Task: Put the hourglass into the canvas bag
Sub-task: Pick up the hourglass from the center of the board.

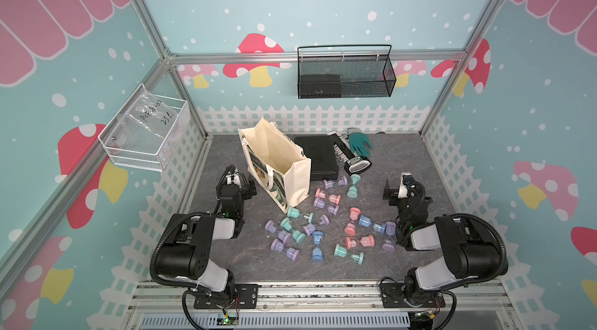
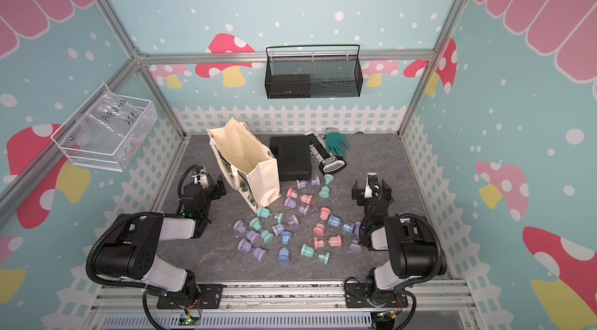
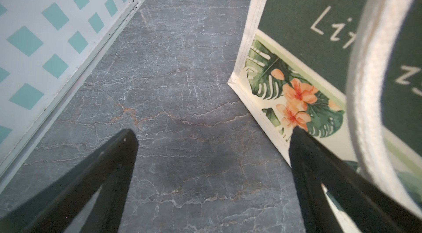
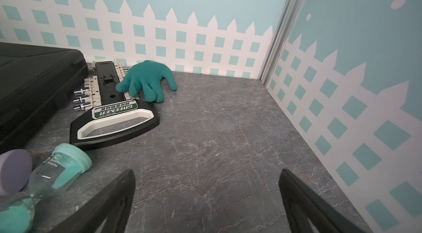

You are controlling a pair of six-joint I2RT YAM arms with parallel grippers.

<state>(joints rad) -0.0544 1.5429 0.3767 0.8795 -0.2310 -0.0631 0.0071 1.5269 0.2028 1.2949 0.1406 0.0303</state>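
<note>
The cream canvas bag stands upright and open at the back left, its green printed side close beside my left gripper. That gripper is open and empty over bare floor, one finger next to the bag's lower edge. Several pastel hourglasses lie scattered to the right of the bag and in front of it. My right gripper is open and empty at the right of the pile, with a teal hourglass just off its left finger.
A flat black case lies behind the pile, next to a socket holder with a handle and a green glove. A black wire basket hangs on the back wall and a white one on the left wall.
</note>
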